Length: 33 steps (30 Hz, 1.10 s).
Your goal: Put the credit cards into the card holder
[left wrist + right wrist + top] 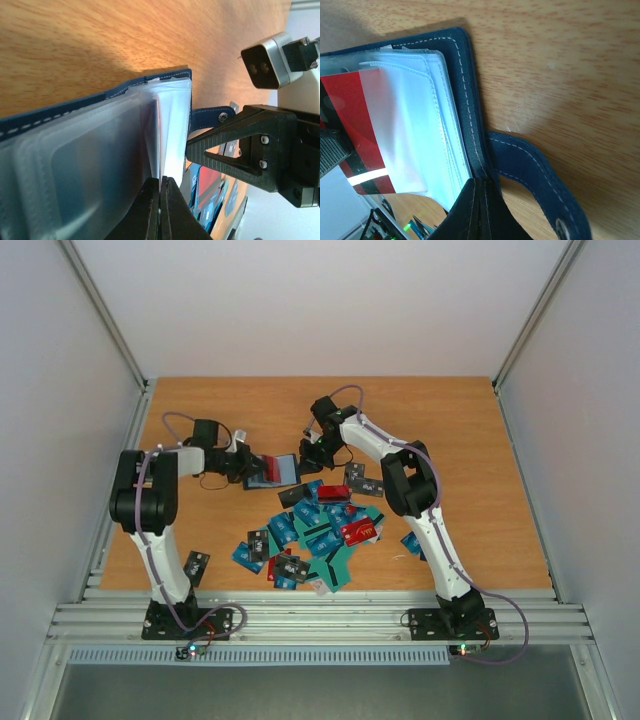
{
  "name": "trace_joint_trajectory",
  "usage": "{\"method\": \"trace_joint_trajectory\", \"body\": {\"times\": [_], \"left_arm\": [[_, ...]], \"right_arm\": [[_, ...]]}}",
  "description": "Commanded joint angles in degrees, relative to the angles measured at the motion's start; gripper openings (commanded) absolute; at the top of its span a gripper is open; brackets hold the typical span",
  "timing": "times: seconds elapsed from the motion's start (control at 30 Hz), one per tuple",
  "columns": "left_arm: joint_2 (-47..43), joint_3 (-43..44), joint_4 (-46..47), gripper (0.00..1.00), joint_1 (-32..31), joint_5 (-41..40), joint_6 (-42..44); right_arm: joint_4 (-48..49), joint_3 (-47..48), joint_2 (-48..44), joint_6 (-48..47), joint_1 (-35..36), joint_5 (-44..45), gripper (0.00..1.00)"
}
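- Your dark navy-blue folding card holder point(280, 471) lies open on the wooden table point(450, 440), between the two arms. One red plastic card point(350, 110) shows inside a clear sleeve point(415, 130).
- The left gripper point(161, 197) has its fingers together on a sleeve edge. The right gripper point(482, 200) pinches the card holder's navy cover.
- Still to go: about twenty loose blue, teal, black and red credit cards point(315, 535), heaped and too overlapped for an exact count. There is also one stray dark card point(197, 564) beside the left arm.
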Motion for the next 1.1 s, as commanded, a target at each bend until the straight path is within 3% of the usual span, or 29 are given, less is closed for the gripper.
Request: {"method": "trace_joint_trajectory", "body": {"times": [0.0, 0.33, 0.67, 1.07], "left_arm": [[2.6, 2.6, -7.0, 0.0, 0.4, 5.0, 5.8], [3.9, 2.9, -9.4, 0.0, 0.9, 5.0, 8.4], [4.9, -1.2, 6.9, 0.0, -0.9, 2.4, -7.3], [7.8, -0.4, 12.7, 0.01, -3.2, 2.9, -13.5]], "right_arm": [[-1.2, 1.1, 2.2, 0.1, 0.3, 0.9, 0.01], [-1.1, 1.1, 2.3, 0.3, 0.4, 1.4, 0.01], [-0.4, 1.2, 2.7, 1.6, 0.4, 0.9, 0.01], [-1.0, 1.5, 2.7, 1.5, 0.4, 0.6, 0.01]]}}
